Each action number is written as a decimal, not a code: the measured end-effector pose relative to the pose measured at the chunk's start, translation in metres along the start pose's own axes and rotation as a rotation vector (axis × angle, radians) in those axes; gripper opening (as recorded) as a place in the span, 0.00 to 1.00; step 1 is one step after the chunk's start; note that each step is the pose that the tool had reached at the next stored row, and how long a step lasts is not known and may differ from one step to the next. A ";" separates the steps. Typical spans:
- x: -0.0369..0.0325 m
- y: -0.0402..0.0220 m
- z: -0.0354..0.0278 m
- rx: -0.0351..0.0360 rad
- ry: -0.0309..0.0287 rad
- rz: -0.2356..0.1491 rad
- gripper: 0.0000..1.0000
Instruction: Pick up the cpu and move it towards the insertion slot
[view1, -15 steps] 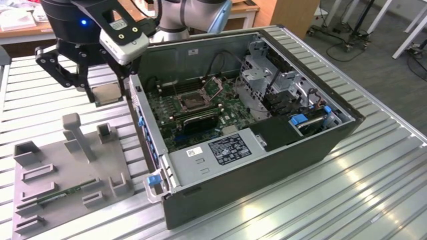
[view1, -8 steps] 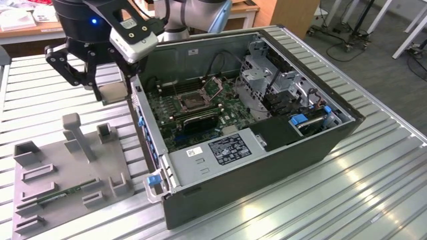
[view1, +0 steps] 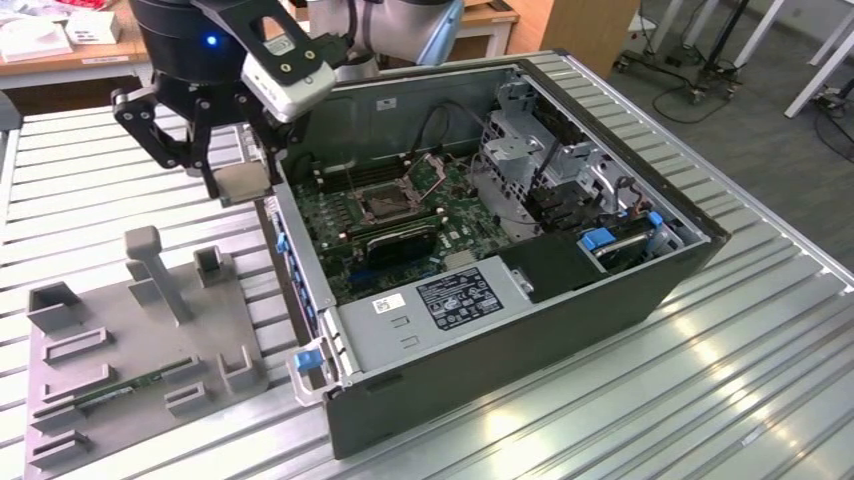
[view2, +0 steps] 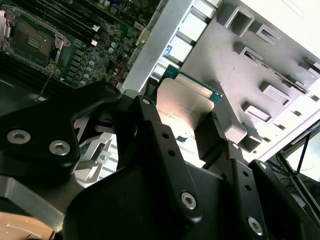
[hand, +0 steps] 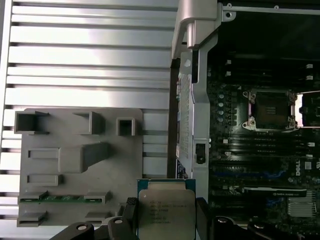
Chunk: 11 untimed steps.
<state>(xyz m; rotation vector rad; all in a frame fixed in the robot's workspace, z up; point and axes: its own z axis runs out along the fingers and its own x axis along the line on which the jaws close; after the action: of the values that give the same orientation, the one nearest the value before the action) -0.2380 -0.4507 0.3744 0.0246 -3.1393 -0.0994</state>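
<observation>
My gripper (view1: 244, 180) is shut on the cpu (view1: 248, 186), a small square chip with a silver top, and holds it in the air above the slatted table, just outside the open computer case's wall on the exterior view's left. Both wrist views show the cpu (hand: 166, 207) (view2: 181, 100) clamped between the black fingers (hand: 129, 216). The insertion slot (view1: 387, 203) is a dark square socket in a silver frame on the green motherboard inside the case. It lies to the exterior view's right of the cpu and lower down, and its frame stands open (hand: 270, 109) (view2: 29, 41).
A grey fixture plate (view1: 200, 340) with upright holders lies on the table (view1: 747, 390), with a green memory stick (view1: 127, 388) in one groove. The case wall (view1: 300, 265) stands between gripper and motherboard. Cables, drive bays and a power supply (view1: 447, 300) crowd the case.
</observation>
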 end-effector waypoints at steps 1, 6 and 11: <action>-0.0016 0.0000 0.0000 0.0000 0.0000 0.000 0.54; -0.0101 -0.0001 0.0000 0.0000 0.0000 0.000 0.54; -0.0194 -0.0003 0.0001 0.0000 0.0000 0.000 0.54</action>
<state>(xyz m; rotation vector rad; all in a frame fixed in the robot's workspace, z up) -0.2186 -0.4506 0.3744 0.0247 -3.1393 -0.0995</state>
